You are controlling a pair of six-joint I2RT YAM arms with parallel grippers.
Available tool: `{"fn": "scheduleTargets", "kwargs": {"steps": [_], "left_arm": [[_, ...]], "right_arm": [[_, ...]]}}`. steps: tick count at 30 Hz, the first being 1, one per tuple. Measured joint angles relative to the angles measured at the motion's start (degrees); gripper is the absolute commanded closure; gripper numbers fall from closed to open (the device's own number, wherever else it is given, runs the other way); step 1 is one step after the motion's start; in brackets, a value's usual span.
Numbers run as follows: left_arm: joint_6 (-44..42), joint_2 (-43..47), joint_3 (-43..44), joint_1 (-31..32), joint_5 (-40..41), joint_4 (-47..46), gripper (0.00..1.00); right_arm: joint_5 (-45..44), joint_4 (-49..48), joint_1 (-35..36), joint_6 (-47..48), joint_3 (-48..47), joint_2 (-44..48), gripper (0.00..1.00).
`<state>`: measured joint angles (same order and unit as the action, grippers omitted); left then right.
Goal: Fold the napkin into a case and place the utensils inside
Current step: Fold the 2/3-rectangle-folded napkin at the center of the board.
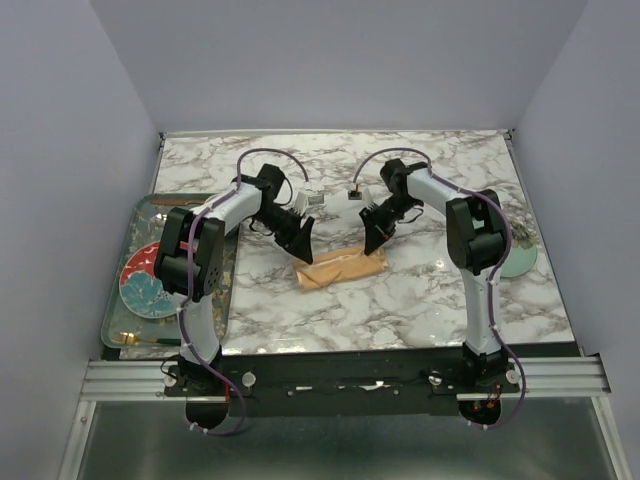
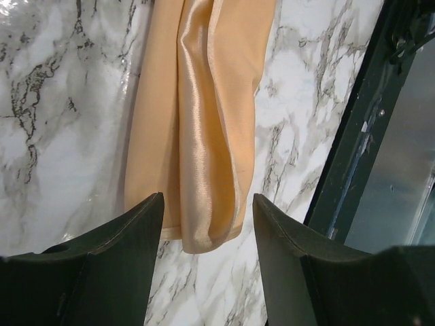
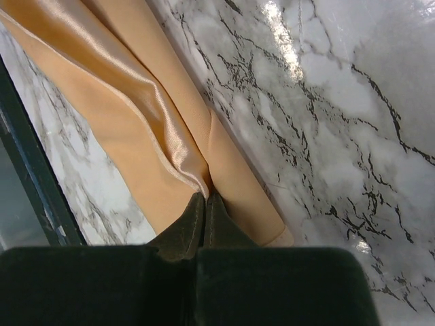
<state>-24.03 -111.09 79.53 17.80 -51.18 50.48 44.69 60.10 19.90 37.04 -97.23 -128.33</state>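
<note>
Our right gripper (image 3: 204, 204) was closed on a fold of the napkin (image 3: 136, 115), and the left gripper (image 2: 207, 210) stood wide around its end; we needed to catch all layers together.

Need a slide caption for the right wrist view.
Close-up: the right tool, shut, pinches a raised fold of the folded peach napkin lying on the marble table.

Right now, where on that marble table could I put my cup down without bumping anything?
The far strip of table behind the arms is bare, and so is the near strip between the napkin and the front edge. The middle is crowded: left hand and right hand both at the napkin. The tray on the left holds a plate.
</note>
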Motion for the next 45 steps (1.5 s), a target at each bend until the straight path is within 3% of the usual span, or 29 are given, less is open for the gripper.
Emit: {"fn": "scheduleTargets", "kwargs": {"steps": [14,17,21,24,36,45], "left_arm": [[1.0,0.0,-2.3,1.3,2.9,1.8,0.44],[1.6,0.0,-2.6,1.5,3.0,2.2,0.57],[2.1,0.0,-2.6,1.8,3.0,2.4,0.82],[2.4,0.0,-2.2,1.8,3.0,2.6,0.91],[1.4,-0.4,2.8,1.8,8.0,2.6,0.95],[0.9,-7.0,6.3,1.8,13.9,1.5,0.94]], "right_arm": [[-0.2,0.0,-0.1,-1.3,0.0,-0.6,0.99],[-0.4,0.0,-0.1,-1.7,0.0,-0.7,0.99],[-0.7,0.4,-0.1,-2.2,-0.7,-1.4,0.99],[-1.4,0.9,-0.1,-2.7,-1.3,-1.6,0.99],[-4.6,2.9,0.9,-3.0,-3.4,-2.6,0.99],[-5.6,4.3,1.4,-3.3,-5.0,-3.4,0.99]]}}
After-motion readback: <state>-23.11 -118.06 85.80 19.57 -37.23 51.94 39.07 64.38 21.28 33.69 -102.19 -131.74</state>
